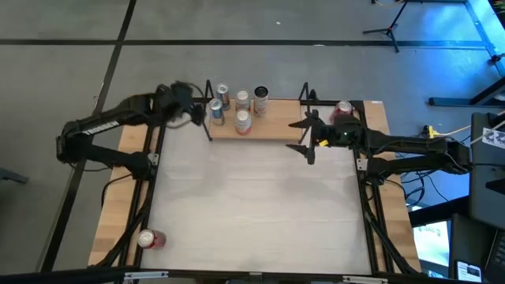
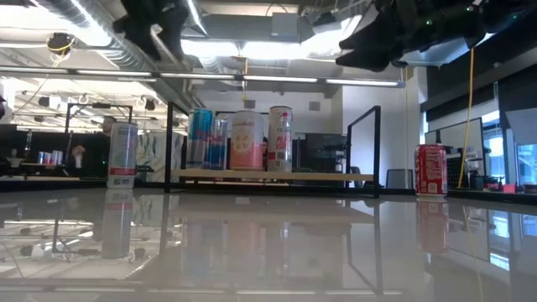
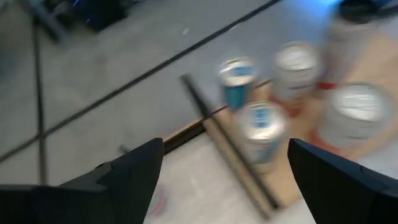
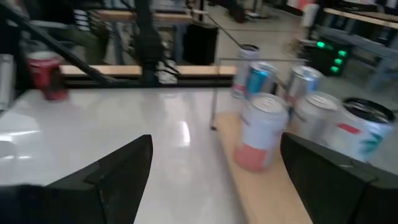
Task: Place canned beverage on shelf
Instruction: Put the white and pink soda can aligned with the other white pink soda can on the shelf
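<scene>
Shelf (image 1: 272, 128): low light-wood board in a thin black frame, end loops upright, at the table's far edge. Five cans (image 1: 242, 121) on it, clustered toward its left end. Two red cans off it: one (image 1: 342, 110) past its right end, one (image 1: 150, 239) at the near-left corner. Left gripper (image 1: 202, 111) and right gripper (image 1: 304, 137) both spread wide, holding nothing, at the shelf ends.

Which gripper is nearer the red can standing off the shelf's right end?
Right. The right gripper hovers open just inboard of the red can, over the shelf's right end. The left gripper is open at the shelf's far left end.
</scene>
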{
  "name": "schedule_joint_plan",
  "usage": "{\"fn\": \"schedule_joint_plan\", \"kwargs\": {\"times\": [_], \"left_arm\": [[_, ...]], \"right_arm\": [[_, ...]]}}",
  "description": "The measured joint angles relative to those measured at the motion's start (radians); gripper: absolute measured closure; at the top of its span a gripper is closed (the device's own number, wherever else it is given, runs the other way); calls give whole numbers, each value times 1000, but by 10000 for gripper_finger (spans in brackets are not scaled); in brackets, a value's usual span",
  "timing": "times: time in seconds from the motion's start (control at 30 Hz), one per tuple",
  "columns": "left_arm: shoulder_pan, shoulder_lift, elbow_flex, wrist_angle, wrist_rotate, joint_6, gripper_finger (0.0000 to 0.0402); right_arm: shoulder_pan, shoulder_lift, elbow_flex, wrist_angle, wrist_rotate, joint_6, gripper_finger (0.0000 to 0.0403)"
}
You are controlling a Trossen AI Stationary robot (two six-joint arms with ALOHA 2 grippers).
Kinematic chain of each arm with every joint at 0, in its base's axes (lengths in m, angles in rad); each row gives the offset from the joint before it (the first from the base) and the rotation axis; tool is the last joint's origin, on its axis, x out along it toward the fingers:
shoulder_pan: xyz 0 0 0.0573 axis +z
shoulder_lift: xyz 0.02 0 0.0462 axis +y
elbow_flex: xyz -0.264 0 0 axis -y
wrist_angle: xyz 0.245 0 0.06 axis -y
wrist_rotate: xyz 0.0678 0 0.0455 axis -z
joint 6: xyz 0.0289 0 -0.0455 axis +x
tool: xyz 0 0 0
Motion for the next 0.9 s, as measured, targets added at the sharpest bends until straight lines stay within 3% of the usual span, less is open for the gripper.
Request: {"fn": "schedule_joint_plan", "kwargs": {"times": [0.23, 0.43, 0.7, 0.9], "left_arm": [[290, 18, -7, -62, 216, 12, 66], [466, 105, 28, -106, 253, 48, 66], [611, 276, 89, -161, 259, 80, 66], [649, 339, 99, -184, 288, 90, 66]], "right_arm": [[0, 1, 0, 31, -72, 0, 54], [0, 1, 0, 42, -73, -33, 54], [-1, 1, 0, 34, -72, -95, 54], [-1, 1, 0, 37, -71, -142, 54]]}}
